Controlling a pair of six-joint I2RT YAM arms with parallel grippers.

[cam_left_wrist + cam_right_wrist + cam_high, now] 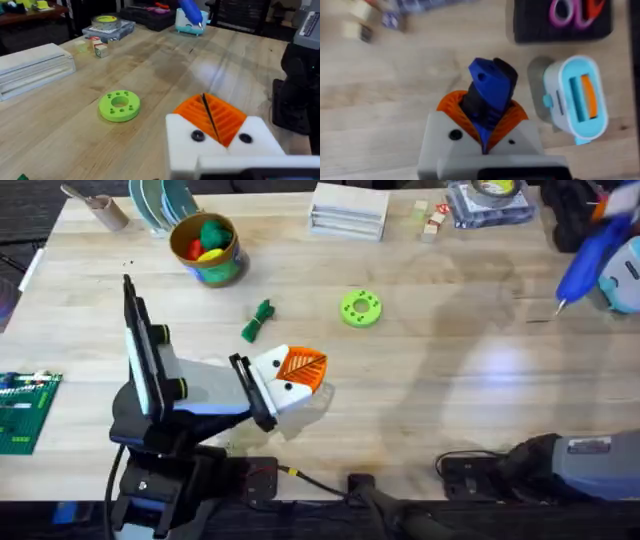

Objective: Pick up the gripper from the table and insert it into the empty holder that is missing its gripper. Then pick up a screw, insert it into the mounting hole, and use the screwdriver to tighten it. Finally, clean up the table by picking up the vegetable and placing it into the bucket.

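My right gripper [485, 117] is shut on the blue screwdriver [492, 82], which stands between its orange pads. In the overhead view the screwdriver [590, 250] hangs tilted at the far right, tip down, beside a light-blue stand [622, 280]. My left gripper [297, 372] hovers low over the near-left table, its orange pads [225, 117] pressed together with nothing between them. The dark green vegetable [258, 320] lies just beyond it. The bucket [205, 248], with coloured toys inside, stands at the far left. The loose gripper, the holder and the screw are out of view.
A lime-green disc [361, 308] lies mid-table. Teal plates [160, 200], a white box [348, 210], small blocks [430, 222] and a tape roll on a tray [490, 195] line the far edge. A green baseplate [22, 412] sits at the near left.
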